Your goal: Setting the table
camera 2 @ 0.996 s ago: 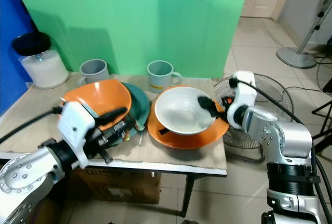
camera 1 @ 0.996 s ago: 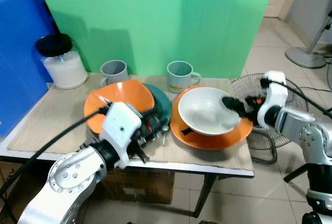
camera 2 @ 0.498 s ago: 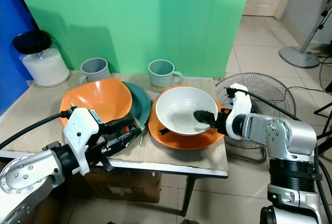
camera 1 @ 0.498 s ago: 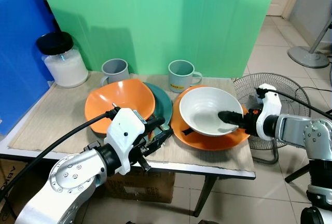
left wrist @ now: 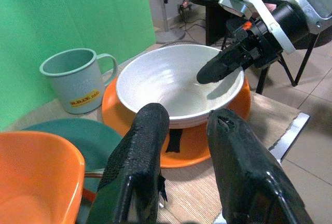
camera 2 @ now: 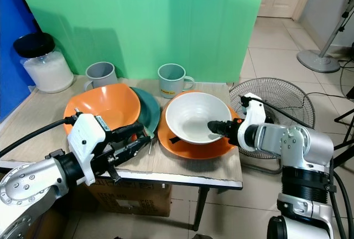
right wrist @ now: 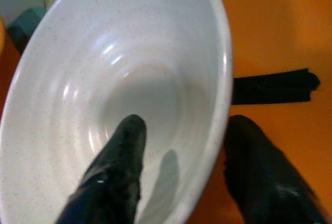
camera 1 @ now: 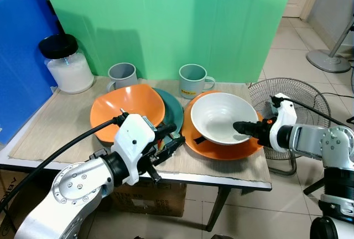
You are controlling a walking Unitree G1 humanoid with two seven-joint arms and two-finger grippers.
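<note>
1. Your left gripper [camera 1: 168, 139]: nearest you, raised over the table's [camera 1: 55, 123] front edge, fingers parted a little and holding nothing, tips toward the teal plate [camera 1: 172, 109].
2. Your right gripper [right wrist: 179, 156]: at the white bowl's [camera 1: 218, 117] right rim, spread wide, one finger inside and one outside the wall. You cannot tell whether the pads [right wrist: 116, 146] touch it.
3. White bowl: sits on the orange plate [camera 1: 221, 147], right of centre; a black strip [right wrist: 272, 86] lies beside it on that plate.
4. Orange bowl [camera 1: 126, 106]: left of centre, overlapping the teal plate.
5. Two grey mugs [camera 1: 123, 75] [camera 1: 193, 79]: behind the dishes.
6. Jar [camera 1: 67, 65]: far left corner, black lid, white contents.
7. Floor fan [camera 1: 276, 92]: beyond the table's right edge.
</note>
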